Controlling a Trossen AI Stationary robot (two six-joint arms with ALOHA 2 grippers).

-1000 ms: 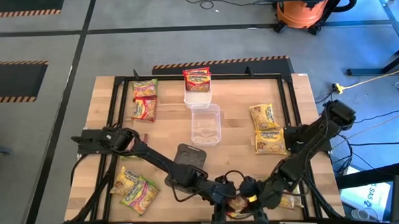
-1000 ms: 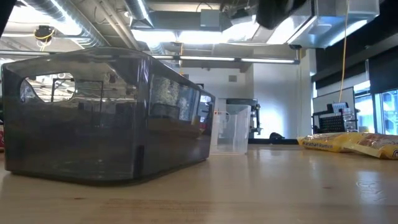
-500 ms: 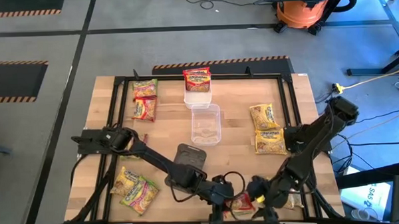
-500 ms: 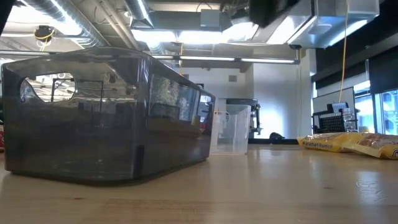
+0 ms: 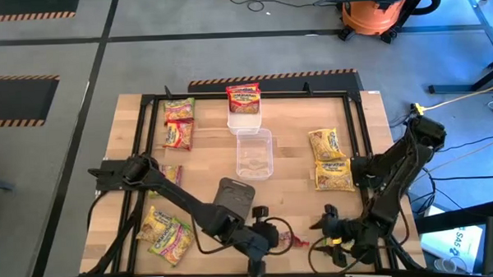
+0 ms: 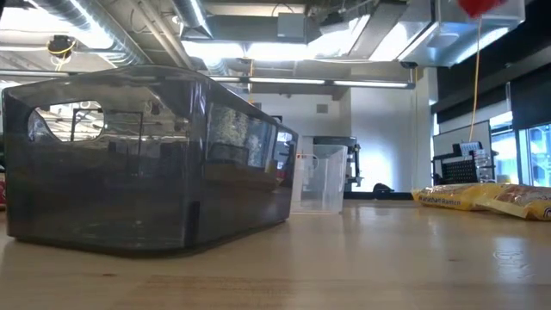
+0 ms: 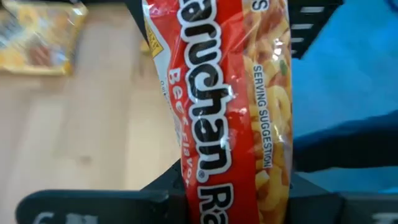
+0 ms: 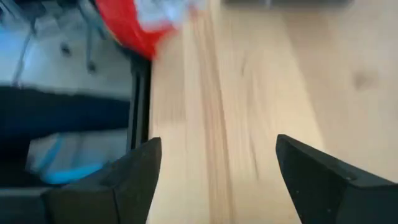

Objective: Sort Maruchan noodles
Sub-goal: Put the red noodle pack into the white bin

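I see the pale wooden desk (image 5: 289, 174) with a black metal frame around its top, and on it three rectangular trays in a row down the middle: a dark smoky plastic one (image 5: 234, 195) nearest the front, a clear one (image 5: 254, 153) behind it, and a white one (image 5: 245, 118) at the back with a red packet (image 5: 243, 96) lying on it. My left gripper (image 5: 276, 238) is at the front edge of the desk and is clamped on a red-orange Maruchan packet (image 7: 230, 118), glossy crinkled plastic, long and flat, printed with white lettering reading beef flavor and a noodle picture. My right gripper (image 8: 214, 177) sits just beside it with its dark fingers spread wide and nothing between them. Yellow packets (image 5: 329, 159) lie at the right side, a green-and-red packet and a red one at the back left, and mixed packets (image 5: 167, 232) at the front left.
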